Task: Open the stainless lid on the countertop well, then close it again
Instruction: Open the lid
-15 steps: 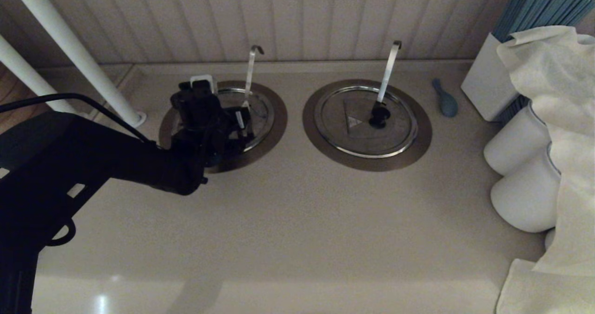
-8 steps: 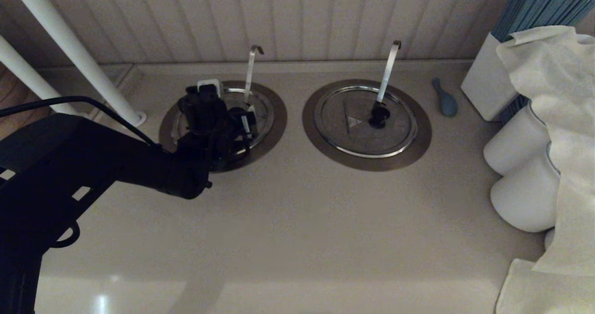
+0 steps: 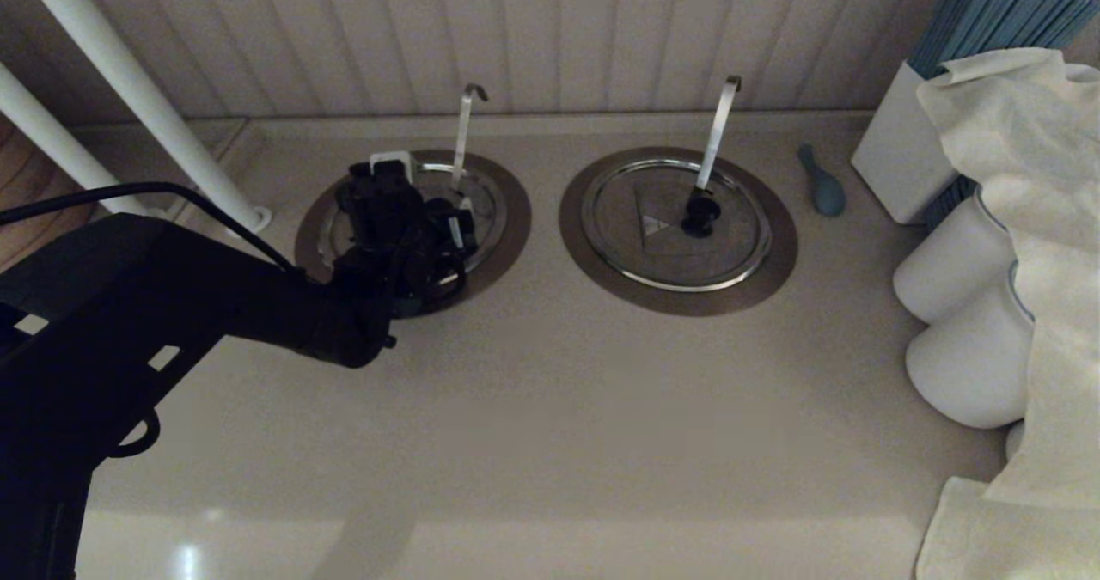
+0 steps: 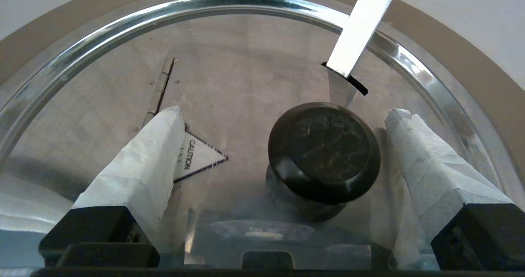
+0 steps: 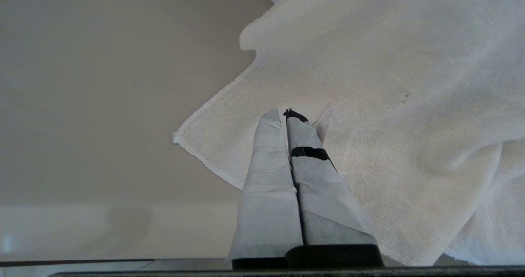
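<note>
The left gripper (image 4: 283, 117) is hanging low over the stainless lid (image 4: 229, 80), its taped fingers (image 4: 139, 166) spread wide apart and straddling the black knob (image 4: 324, 149); neither finger is touching the knob, and the knob is sitting nearer one finger than the other. The lid is lying flat and shut in the countertop well (image 3: 507, 219), the left one of the pair at the back of the counter, with the thin hooked rod (image 3: 464, 133) rising through a slot just beyond the knob. A hinge line and a caution sticker (image 4: 197, 158) are showing on the steel near the other finger.

So the opening step is only just getting set up: the grasp on the knob is not yet made. Next, I'd say, the fingers are going to need to centre on the knob and pinch under its flared cap, then lift while keeping clear of that rod.

The right gripper (image 5: 287, 117) is parked off to the side, its fingers pressed together on nothing, hovering over a white cloth (image 5: 389, 104). The twin lid (image 3: 679, 223) on the right is sitting untouched
</note>
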`<state>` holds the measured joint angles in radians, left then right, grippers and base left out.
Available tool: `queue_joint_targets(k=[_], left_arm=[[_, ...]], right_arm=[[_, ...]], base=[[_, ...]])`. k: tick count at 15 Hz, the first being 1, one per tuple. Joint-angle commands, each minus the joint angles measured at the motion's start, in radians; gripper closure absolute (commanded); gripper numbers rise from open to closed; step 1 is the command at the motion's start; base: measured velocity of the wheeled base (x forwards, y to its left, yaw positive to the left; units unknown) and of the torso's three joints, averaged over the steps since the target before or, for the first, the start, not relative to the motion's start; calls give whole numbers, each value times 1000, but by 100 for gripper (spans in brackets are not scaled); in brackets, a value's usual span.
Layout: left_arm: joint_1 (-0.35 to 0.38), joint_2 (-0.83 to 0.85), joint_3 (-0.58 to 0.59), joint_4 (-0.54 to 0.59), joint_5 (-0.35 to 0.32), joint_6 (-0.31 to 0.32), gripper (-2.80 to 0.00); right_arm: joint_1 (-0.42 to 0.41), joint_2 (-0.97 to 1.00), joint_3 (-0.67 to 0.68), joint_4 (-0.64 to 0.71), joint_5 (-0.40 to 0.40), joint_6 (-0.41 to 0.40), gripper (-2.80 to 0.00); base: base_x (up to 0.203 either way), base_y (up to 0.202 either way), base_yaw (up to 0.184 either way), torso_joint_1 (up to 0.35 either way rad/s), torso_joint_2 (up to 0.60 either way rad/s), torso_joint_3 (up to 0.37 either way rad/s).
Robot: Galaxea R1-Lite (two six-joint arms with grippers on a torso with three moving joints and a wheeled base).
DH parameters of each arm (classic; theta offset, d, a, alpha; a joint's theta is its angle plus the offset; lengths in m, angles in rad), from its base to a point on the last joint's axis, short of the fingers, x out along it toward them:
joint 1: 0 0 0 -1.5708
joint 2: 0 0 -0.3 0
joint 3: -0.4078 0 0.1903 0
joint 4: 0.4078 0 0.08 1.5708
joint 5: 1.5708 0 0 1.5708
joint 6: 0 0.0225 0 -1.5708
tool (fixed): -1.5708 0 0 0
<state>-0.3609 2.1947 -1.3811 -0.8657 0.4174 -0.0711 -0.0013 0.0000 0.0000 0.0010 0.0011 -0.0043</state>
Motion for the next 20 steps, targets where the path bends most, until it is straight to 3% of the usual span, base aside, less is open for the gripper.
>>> queue_joint_targets(k=[1,20], left_arm=[[11,11,-7,-1,3,-1,-280],[64,-53,-23,11,-3,-2,-280]], right_arm=[[1,0,0,1,0,0,0],[0,0,0,-1,0,0,0]], base=[[0,0,0,0,0,0],[0,0,0,0,0,0]])
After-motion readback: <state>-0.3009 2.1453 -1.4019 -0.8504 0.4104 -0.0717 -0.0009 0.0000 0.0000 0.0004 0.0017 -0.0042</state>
